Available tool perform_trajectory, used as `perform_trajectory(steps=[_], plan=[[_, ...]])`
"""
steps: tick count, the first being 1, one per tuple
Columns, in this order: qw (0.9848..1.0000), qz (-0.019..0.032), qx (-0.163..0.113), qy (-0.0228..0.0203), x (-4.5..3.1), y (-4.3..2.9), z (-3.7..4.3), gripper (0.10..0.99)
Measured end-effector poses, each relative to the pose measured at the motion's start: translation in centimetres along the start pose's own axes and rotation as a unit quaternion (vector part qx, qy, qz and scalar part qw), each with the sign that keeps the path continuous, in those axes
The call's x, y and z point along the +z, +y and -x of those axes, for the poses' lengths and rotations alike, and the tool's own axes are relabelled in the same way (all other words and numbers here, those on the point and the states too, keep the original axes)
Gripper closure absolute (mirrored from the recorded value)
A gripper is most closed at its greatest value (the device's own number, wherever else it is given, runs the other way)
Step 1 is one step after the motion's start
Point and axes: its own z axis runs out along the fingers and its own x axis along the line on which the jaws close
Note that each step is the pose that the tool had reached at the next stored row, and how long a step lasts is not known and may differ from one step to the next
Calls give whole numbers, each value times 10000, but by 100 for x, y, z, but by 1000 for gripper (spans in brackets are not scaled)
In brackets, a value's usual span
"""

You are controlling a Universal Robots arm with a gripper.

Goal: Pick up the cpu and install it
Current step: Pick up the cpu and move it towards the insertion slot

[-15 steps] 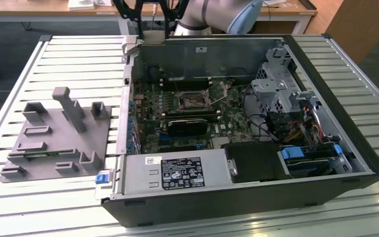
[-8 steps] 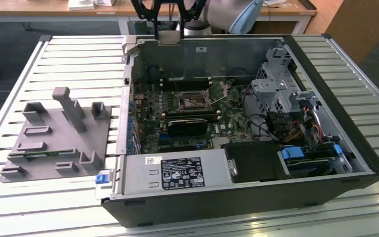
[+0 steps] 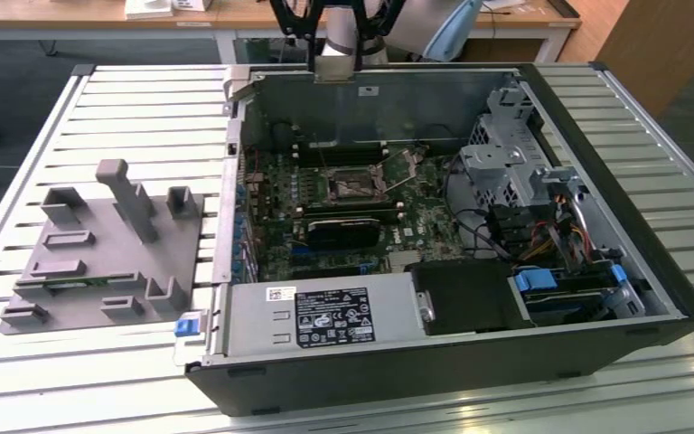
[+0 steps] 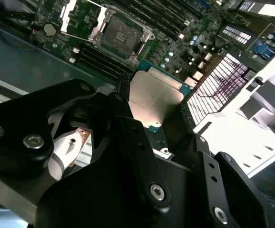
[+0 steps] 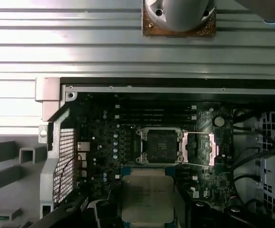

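Note:
My gripper (image 3: pixel 335 56) hangs above the back wall of the open computer case (image 3: pixel 636 226), shut on the cpu (image 3: pixel 335 70). The second wrist view shows the cpu (image 4: pixel 154 97) as a flat square chip with a silver-grey metal top, clamped at its edges between two black fingers (image 4: pixel 128 123). In the first wrist view the cpu (image 5: pixel 147 194) is held above the motherboard, just short of the open black socket (image 5: pixel 159 146). The socket (image 3: pixel 353 187) lies in the middle of the motherboard with nothing in it, and is also seen in the second wrist view (image 4: pixel 121 35).
A grey plastic tray with upright pegs (image 3: pixel 100 249) stands on the slatted table at the exterior view's left. Inside the case are a power supply (image 3: pixel 323 316), a drive cage (image 3: pixel 504 167) and loose cables (image 3: pixel 492 240). The socket's metal load plate (image 5: pixel 198 148) is flipped open beside it.

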Motion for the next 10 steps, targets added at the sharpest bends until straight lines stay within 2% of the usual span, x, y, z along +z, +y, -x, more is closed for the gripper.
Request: perform_trajectory(steps=[10], plan=[[10000, 0, 2, -1, 6, 24, 329, 557]])
